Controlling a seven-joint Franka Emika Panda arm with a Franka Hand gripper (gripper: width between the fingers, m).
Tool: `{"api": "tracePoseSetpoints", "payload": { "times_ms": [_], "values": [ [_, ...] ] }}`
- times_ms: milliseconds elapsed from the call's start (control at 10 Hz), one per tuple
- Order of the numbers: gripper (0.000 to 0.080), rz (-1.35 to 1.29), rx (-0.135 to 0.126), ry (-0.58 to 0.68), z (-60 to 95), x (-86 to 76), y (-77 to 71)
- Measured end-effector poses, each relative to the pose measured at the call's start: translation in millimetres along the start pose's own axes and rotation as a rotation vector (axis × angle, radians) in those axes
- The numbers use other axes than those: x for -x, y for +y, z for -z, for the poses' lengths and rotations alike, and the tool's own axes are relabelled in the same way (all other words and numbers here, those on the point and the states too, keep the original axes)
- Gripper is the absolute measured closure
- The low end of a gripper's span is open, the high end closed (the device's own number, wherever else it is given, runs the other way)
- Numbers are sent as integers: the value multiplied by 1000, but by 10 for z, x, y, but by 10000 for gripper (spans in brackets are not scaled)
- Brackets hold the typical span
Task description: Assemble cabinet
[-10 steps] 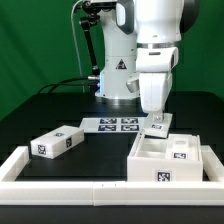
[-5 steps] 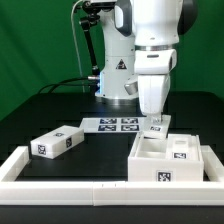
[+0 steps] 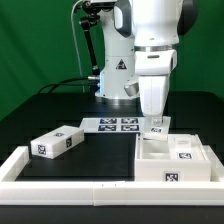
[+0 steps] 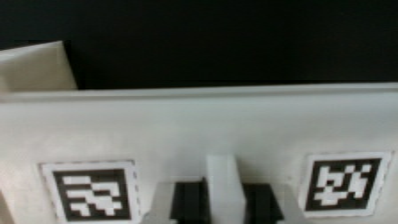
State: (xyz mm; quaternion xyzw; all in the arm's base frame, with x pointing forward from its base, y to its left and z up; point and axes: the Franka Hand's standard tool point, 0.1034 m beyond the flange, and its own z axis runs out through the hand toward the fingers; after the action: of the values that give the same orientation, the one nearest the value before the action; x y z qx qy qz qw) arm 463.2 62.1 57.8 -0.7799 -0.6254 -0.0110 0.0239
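Note:
The cabinet body point(image 3: 176, 160), an open white box with black-and-white tags, lies at the exterior view's front right. My gripper point(image 3: 156, 124) stands straight down over its rear wall. In the wrist view the gripper point(image 4: 221, 196) has its two dark fingers point(image 4: 183, 203) on either side of the thin white handle of a separate door panel, pressed against it, with a tag on each side. A separate white tagged block point(image 3: 57, 143) lies on the table at the exterior view's left, far from the gripper.
The marker board point(image 3: 117, 125) lies flat behind the middle of the table. A long white border rail point(image 3: 70, 185) runs along the front and up the left side. The robot base point(image 3: 115, 80) stands at the back.
The cabinet body has slid toward the exterior view's right and settled lower, with the gripper at its rear wall. The block on the left has not moved.

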Motion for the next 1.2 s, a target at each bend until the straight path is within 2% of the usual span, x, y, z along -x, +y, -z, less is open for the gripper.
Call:
{"api": "tracePoseSetpoints", "payload": {
  "times_ms": [300, 1200],
  "values": [
    [729, 19, 0, 0, -2, 11, 9],
    [729, 146, 14, 18, -20, 6, 237]
  ]
}}
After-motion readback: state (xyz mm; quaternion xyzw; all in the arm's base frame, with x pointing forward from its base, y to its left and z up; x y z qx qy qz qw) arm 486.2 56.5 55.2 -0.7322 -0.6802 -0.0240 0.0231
